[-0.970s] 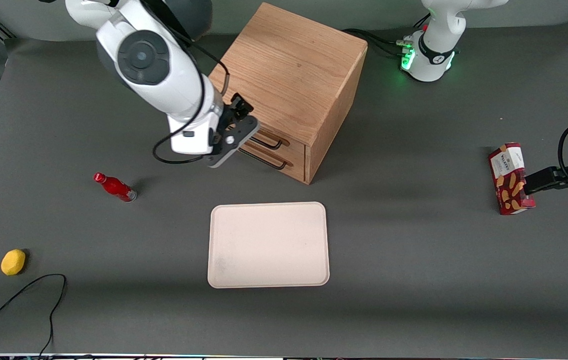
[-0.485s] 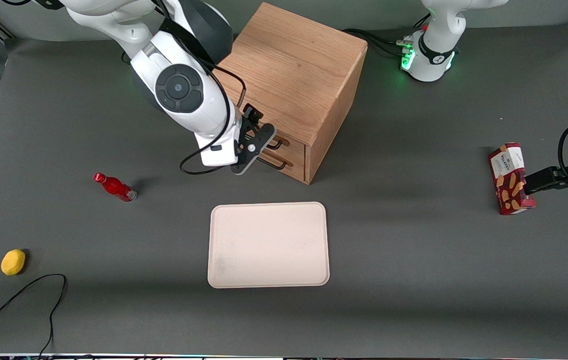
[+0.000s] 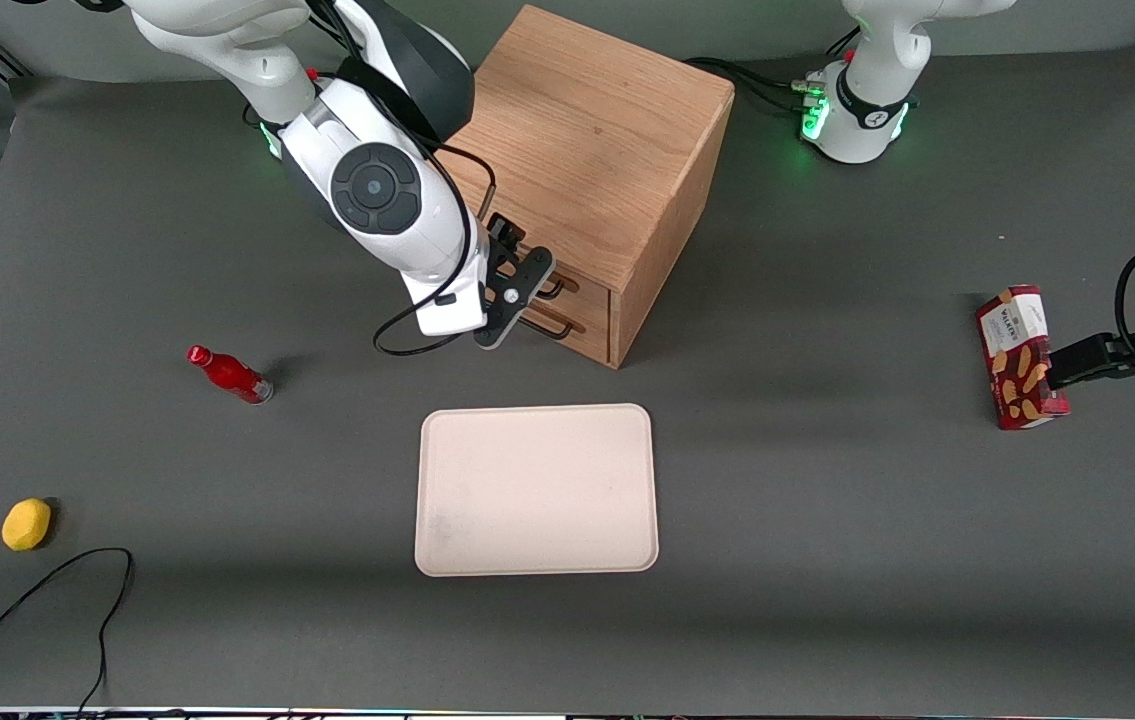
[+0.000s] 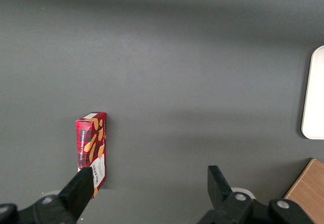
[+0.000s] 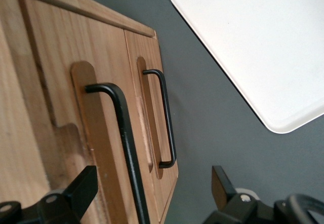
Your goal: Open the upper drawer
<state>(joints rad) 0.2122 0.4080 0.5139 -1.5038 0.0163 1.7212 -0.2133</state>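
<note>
Sitting on the dark grey table (image 3: 827, 560): wooden cube cabinet (image 3: 587, 170), angled, with both drawer fronts facing toward the working arm's end and the front camera. Showing closed: upper drawer (image 5: 61, 107), front flush with the cabinet face, directly above the bottom drawer (image 5: 147, 107). Running along the upper drawer front over an oval recess: black wire bar handle (image 5: 124, 143); matching handle (image 5: 167, 117) sitting on the bottom drawer. Hovering right in front of the drawer fronts above handle height: gripper (image 3: 527, 285), wrist tilted toward the cabinet. Fingers spreading wide, nothing pinched; one fingertip (image 5: 83, 188) lying over the wood of the upper drawer, the second fingertip (image 5: 220, 183) over grey table past the cabinet's lower edge. Passing between the two fingers in the right wrist view: upper handle bar, closer to the fingertip over the wood; contact with either finger not discernible. Lying flat on the table nearer the front camera than the cabinet: cream tray (image 3: 537, 490), one rounded corner (image 5: 283, 122) also showing in the right wrist view. Lying toward the working arm's end: red bottle (image 3: 229, 374) on its side, yellow lemon (image 3: 26, 524) nearer the camera, with a black cable (image 3: 57, 590) beside it. Standing toward the parked arm's end: red biscuit box (image 3: 1015, 358).
</note>
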